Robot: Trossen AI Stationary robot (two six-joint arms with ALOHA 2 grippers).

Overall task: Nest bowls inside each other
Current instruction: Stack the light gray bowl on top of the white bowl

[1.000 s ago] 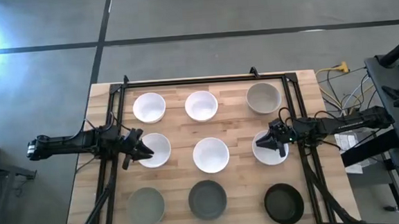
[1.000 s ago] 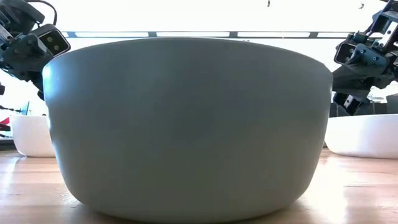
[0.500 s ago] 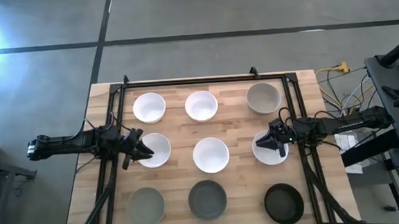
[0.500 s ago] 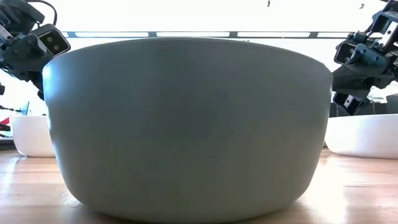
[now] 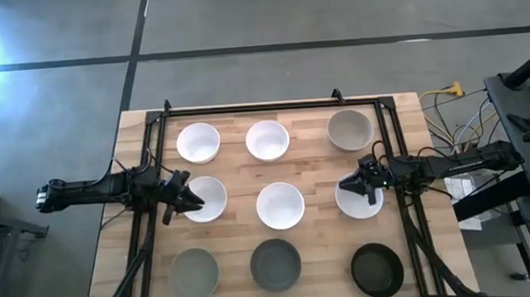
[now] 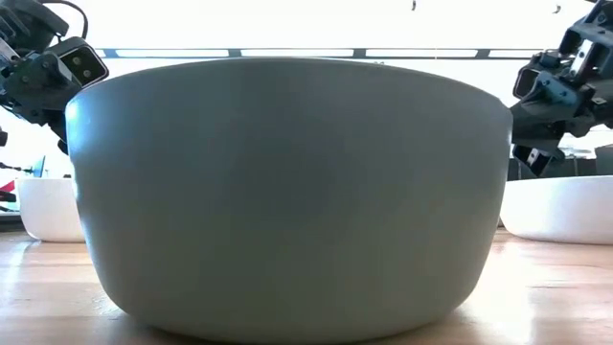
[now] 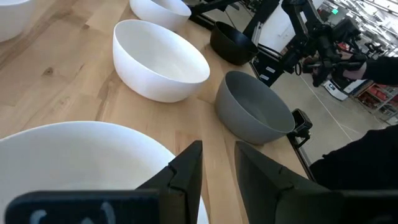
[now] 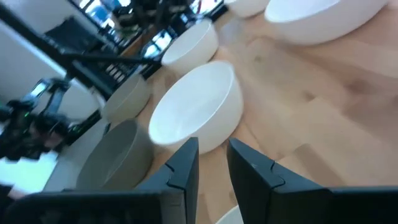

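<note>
Nine bowls sit apart in a 3x3 grid on the table (image 5: 235, 178), none nested yet. Left gripper (image 5: 193, 201) hovers over the mid-left white bowl (image 5: 209, 200), jaws slightly apart, w/ nothing between. Right gripper (image 5: 349, 186) sits at the mid-right white bowl (image 5: 364, 202), jaws apart, prob. lining up on the rim.

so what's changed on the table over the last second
Only the right gripper moved: it shifted slightly toward the table's middle and the far edge, over the right-hand white bowl. Nothing was grasped or released. The left gripper and all nine bowls stayed put.
</note>
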